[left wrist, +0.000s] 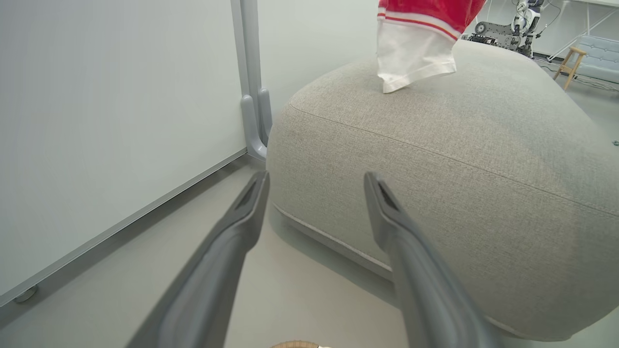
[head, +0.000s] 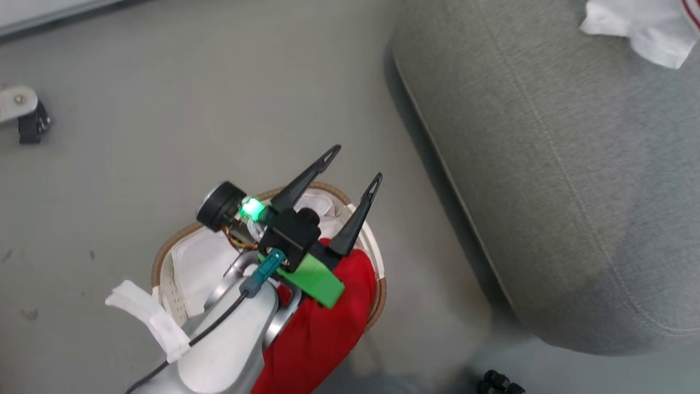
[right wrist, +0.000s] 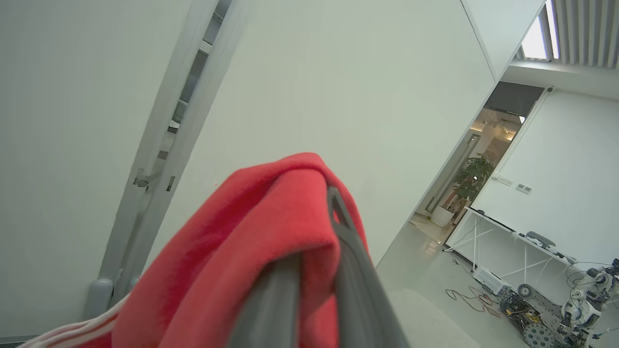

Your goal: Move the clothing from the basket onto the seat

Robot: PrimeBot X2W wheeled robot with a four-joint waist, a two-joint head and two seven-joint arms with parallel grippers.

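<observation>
In the head view my left gripper (head: 355,162) stands open with nothing between its fingers, above the far end of the white basket (head: 164,257) with its brown rim. Red clothing (head: 322,328) lies in the basket under my left forearm and spills over the near rim. The grey seat (head: 547,164) is to the right. A red and white garment (left wrist: 416,48) hangs over the seat's top, its white part (head: 640,27) at the head view's upper right corner. My right gripper (right wrist: 316,208) is shut on this garment's red fabric (right wrist: 251,241), which drapes over the fingers.
A white strap holds the black cable on my left forearm. A caster (head: 30,123) sits on the floor at far left, a dark object (head: 500,383) at the bottom edge. A white wall panel with a grey post (left wrist: 251,96) stands left of the seat.
</observation>
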